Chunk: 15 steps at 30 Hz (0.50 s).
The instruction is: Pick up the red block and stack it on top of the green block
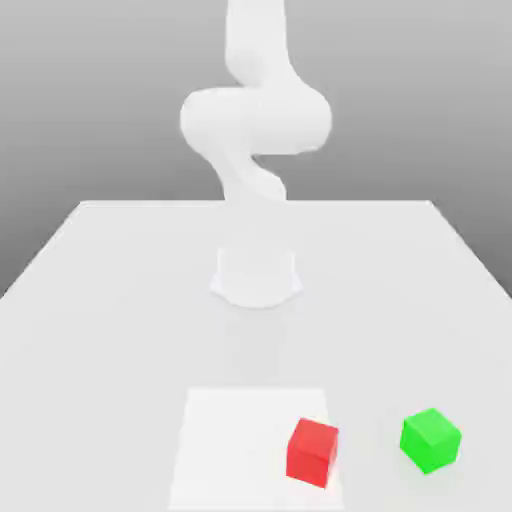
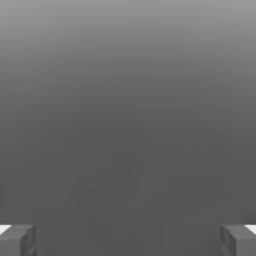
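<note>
My hand (image 2: 128, 241) is wide open, its two fingers (image 2: 12, 244) standing well apart at opposite edges of the hand view, and I have hold of nothing. Between and beyond them I see plain grey background (image 2: 128, 125), paler at one edge and darker toward my fingers.

My white arm (image 1: 256, 120) rises from its base (image 1: 256, 278), which stands in the middle of the pale surface (image 1: 100, 350) as the exterior view sees it, between the exterior view's left and right. The arm's upper part runs out past the top of that view. Behind the surface's far edge is a grey backdrop (image 1: 60, 120).

On the near part of the surface, in front of my base, lies a flat white square (image 1: 230, 450). The red block (image 1: 312, 453) sits by the square's edge on the exterior view's right, toward its near end. It is turned a little, with its top and side faces showing.

The green block (image 1: 430, 440) rests on the surface beyond that edge, farther to the exterior view's right. It is well apart from the red block, slightly farther back, and turned so that one corner points nearward. Both blocks sit flat, neither on the other.
</note>
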Motion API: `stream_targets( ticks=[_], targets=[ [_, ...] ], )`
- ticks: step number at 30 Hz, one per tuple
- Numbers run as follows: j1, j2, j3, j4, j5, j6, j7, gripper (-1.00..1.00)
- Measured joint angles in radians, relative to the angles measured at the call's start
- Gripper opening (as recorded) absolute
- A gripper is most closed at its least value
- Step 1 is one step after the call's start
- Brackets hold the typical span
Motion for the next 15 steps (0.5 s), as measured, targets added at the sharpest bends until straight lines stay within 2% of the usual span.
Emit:
stream_targets(
  ticks=[8,15],
  targets=[
    [0.161,0.298,-0.107,-0.086,0.064,0.128,-0.367,0.0],
    [0.243,0.554,-0.139,-0.159,0.117,0.237,-0.68,0.0]
  ],
)
